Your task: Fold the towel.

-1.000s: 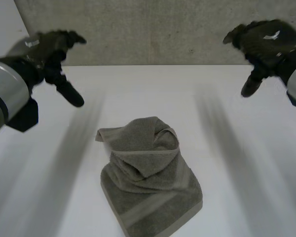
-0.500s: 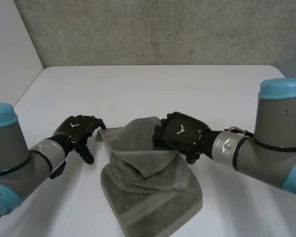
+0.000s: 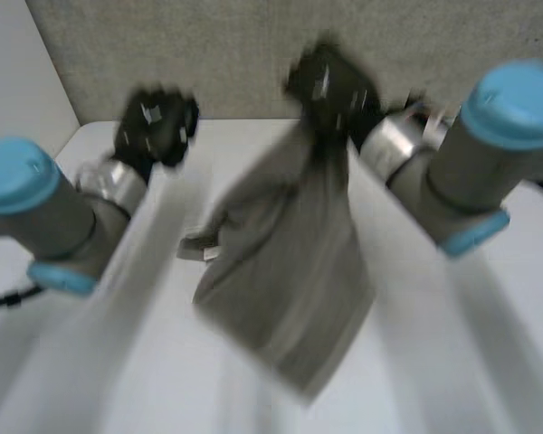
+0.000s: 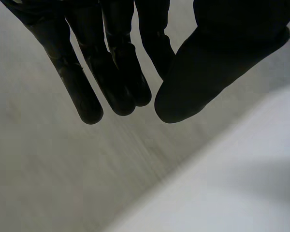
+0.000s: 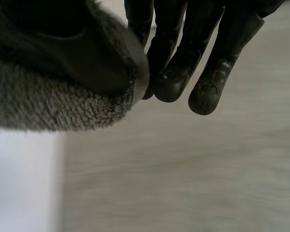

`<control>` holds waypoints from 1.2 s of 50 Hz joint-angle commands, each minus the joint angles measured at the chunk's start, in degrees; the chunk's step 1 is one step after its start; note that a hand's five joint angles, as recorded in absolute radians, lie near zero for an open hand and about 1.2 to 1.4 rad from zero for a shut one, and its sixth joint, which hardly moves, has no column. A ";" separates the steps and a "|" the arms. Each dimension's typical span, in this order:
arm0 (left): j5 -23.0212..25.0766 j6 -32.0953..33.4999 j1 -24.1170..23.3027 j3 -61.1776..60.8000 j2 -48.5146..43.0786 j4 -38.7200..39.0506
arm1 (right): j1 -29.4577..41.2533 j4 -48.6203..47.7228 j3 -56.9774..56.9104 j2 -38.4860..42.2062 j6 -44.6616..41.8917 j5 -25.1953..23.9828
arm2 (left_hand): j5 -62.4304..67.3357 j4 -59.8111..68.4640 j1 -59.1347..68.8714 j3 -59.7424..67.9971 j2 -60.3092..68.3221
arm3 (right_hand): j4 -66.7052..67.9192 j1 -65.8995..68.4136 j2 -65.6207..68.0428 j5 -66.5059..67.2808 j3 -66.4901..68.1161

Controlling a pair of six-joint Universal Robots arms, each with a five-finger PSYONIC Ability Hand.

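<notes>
The white table (image 3: 489,362) is under the grey towel (image 3: 290,262), which hangs over the middle of the tabletop. I cannot tell if its lower end touches the top. The right hand (image 3: 330,86), high near the far edge, pinches the towel's upper end between thumb and fingers. The left hand (image 3: 154,127), toward the far left corner, is nearly closed and holds nothing.

Soft, even light. The white bench (image 3: 516,362) is bright, the wall (image 3: 235,54) behind it dimmer. Head view is heavily blurred: towel (image 3: 290,262), left hand (image 3: 154,127), right hand (image 3: 330,86) and both arms smear into streaks. In the wrist views the hands are near-black silhouettes against a pale background. The towel hanging from the right hand is lit, its underside in deep shade.
</notes>
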 commanded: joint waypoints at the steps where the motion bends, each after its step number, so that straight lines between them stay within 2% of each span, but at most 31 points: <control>1: -13.30 -8.37 0.38 9.13 9.05 4.57 | -0.41 -4.17 -9.46 -7.90 17.52 9.90 | 11.33 10.32 11.82 10.41 10.34 | 3.29 3.86 3.95 3.35 3.39; 2: -15.50 -10.83 0.47 9.22 10.02 5.01 | -0.41 -4.16 -9.46 -7.91 17.55 9.91 | 11.33 10.32 11.82 10.41 10.34 | 3.29 3.86 3.95 3.35 3.39; 4: -16.57 -12.95 0.39 8.70 10.90 4.93 | 0.20 1.95 -8.41 -8.78 18.52 9.82 | 11.33 10.32 11.82 10.41 10.34 | 3.29 3.86 3.95 3.35 3.39; 5: -16.58 -12.97 0.39 8.69 10.91 4.93 | 0.21 1.99 -8.41 -8.79 18.52 9.82 | 11.33 10.32 11.82 10.41 10.34 | 3.29 3.86 3.95 3.35 3.39; 8: -16.23 -16.57 -0.41 4.91 11.70 3.44 | 0.99 10.56 -7.18 -8.96 16.51 9.47 | 7.49 6.48 7.98 6.57 6.50 | 3.29 3.86 3.95 3.35 3.39; 10: -14.65 -17.89 -0.67 -1.03 12.40 0.99 | 1.70 13.94 -6.56 -8.96 14.74 9.82 | -17.97 -18.98 -17.48 -18.89 -18.96 | 3.29 3.86 3.95 3.35 3.39; 12: -13.78 -18.41 -1.02 -3.59 12.75 -0.07 | 3.62 18.76 -4.99 -8.79 10.11 10.43 | -22.91 -23.92 -22.42 -23.83 -23.90 | 3.29 3.86 3.95 3.35 3.39; 18: -9.64 -18.16 -4.62 -12.47 12.23 -1.75 | 4.16 22.81 -0.61 -9.40 4.12 11.75 | -32.54 -33.55 -32.05 -33.46 -33.53 | 3.29 3.86 3.95 3.35 3.39; 30: -8.67 -18.33 -8.05 -18.73 9.06 -1.31 | 6.01 23.88 18.31 -18.54 2.43 10.96 | -36.08 -37.09 -35.59 -37.00 -37.07 | 3.29 3.86 3.95 3.35 3.39; 35: -8.41 -18.07 -9.46 -18.64 7.48 -1.22 | 7.93 23.88 28.31 -26.26 -1.51 10.35 | -36.92 -37.93 -36.43 -37.84 -37.91 | 3.29 3.86 3.95 3.35 3.39; 38: -8.23 -18.07 -9.99 -18.20 6.34 -1.22 | 8.55 23.79 30.35 -28.39 -2.22 9.82 | -36.92 -37.93 -36.43 -37.84 -37.91 | 3.29 3.86 3.95 3.35 3.39; 40: -7.53 -18.07 -10.34 -17.94 5.81 -1.22 | 9.08 23.35 33.41 -33.46 -2.84 9.12 | -36.92 -37.93 -36.43 -37.84 -37.91 | 3.29 3.86 3.95 3.35 3.39; 43: -5.68 -18.07 -10.69 -17.85 4.93 -1.22 | 8.82 23.26 35.09 -37.60 -2.58 8.85 | -36.92 -37.93 -36.43 -37.84 -37.91 | 3.29 3.86 3.95 3.35 3.39; 48: 0.28 -18.24 -12.09 -18.55 2.39 -1.22 | 8.56 23.44 35.54 -39.63 -2.40 9.46 | -36.75 -37.76 -36.26 -37.67 -37.74 | 3.29 3.86 3.95 3.35 3.39; 50: 1.17 -17.98 -12.70 -18.38 1.51 -1.14 | 8.47 23.87 35.80 -39.90 -2.23 9.73 | -36.59 -37.60 -36.10 -37.51 -37.58 | 3.29 3.86 3.95 3.35 3.39; 60: 1.00 -17.89 -15.52 -15.04 -2.97 -0.26 | 9.08 23.88 40.28 -43.42 -2.31 9.64 | -35.92 -36.93 -35.43 -36.84 -36.90 | 3.29 3.86 3.95 3.35 3.39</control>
